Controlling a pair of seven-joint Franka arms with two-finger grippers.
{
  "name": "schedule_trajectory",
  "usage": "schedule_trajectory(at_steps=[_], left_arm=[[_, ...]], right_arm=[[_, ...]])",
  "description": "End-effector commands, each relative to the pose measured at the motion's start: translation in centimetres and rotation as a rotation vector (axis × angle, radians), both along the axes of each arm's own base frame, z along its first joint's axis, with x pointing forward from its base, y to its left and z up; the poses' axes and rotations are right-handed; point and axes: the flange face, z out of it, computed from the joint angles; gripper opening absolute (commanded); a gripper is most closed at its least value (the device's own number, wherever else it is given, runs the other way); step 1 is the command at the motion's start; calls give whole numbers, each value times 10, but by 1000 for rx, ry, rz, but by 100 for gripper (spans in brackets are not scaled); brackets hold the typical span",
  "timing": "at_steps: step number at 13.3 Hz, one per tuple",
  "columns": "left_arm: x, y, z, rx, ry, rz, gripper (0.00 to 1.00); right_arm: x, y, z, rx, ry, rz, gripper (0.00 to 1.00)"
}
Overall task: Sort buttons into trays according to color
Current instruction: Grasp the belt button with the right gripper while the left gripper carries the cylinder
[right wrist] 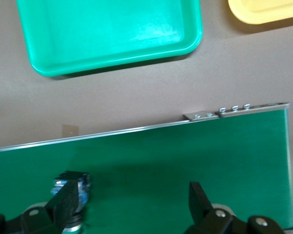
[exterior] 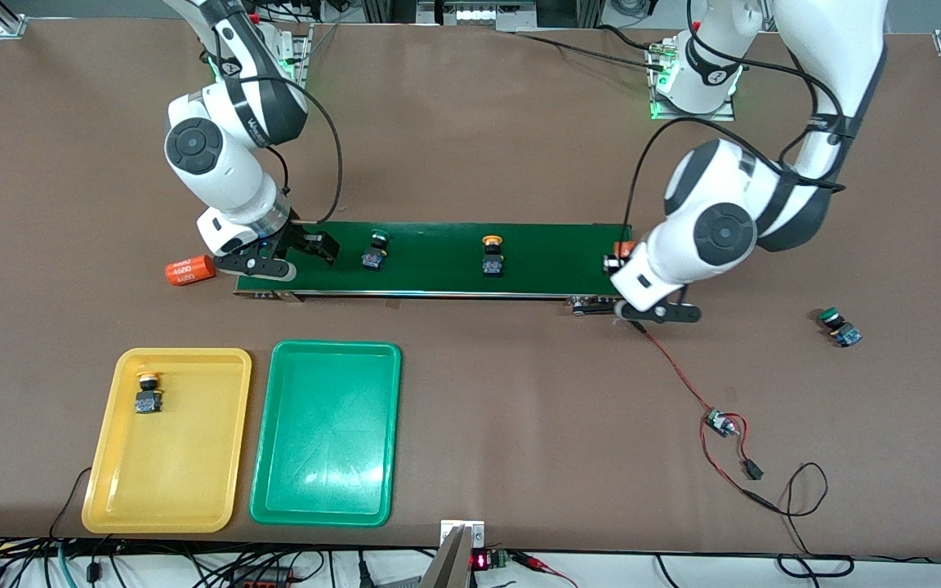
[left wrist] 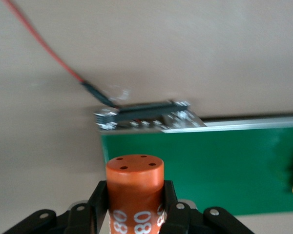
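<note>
Dark-green conveyor belt (exterior: 438, 260) lies across the middle of the brown table (exterior: 519, 122), and two small push-button switches stand on it: a green-capped button (exterior: 374, 249) toward the right arm's end and a yellow-capped button (exterior: 492, 256) about the middle. The right gripper (exterior: 307, 249) hangs over the belt's end just beside the green-capped button, its black fingers (right wrist: 68, 204) spread wide apart and holding nothing. The left gripper (left wrist: 136, 214) is over the belt's other end, with its fingers clamped on an upright orange cylinder (left wrist: 135, 195) with white digits. A second orange cylinder marked 4680 (exterior: 190, 270) lies on the table just off the belt's end by the right arm. Nearer to the front camera, a shallow yellow plastic tray (exterior: 217, 441) holds another yellow-capped button (exterior: 148, 392), and just beside it stands a green plastic tray (exterior: 327, 433). A second green-capped button (exterior: 838, 325) lies on the table toward the left arm's end, well apart from the trays.
</note>
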Motion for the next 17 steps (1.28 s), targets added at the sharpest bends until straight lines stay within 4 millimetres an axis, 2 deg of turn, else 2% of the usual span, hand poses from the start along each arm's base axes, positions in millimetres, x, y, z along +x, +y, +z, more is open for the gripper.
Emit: schedule_trajectory(at_steps=[1,5,9,11,13,14,15,17], left_arm=[[-15,-12,8,-23,-10,-148,0],[-21,-16,2,-109,-17,-474,0],[-21,-17,-8,-204,-51,-829,0],[-22,-18,-27,-257,-119,-1025,0],[-20,-21,-36,-294,-191,-1226,0],[-25,-26,-39,-310,-206,-1299,0],[-34,-41,-36,-328,-208,-1353,0],[-55,-51,-42,-341,-179,-1383,0]], right_arm=[[-17,14,2,-23,-36,-28,100],[-27,25,-10,-21,-36,-53,100],[-28,26,-28,-7,-12,-135,100],[-28,26,-31,-8,-6,-135,100],[-29,27,-34,-23,-13,-106,100],[-31,30,-38,-39,-18,-80,100],[-31,30,-39,-42,-20,-77,100],[-31,31,-44,-34,-17,-75,100]])
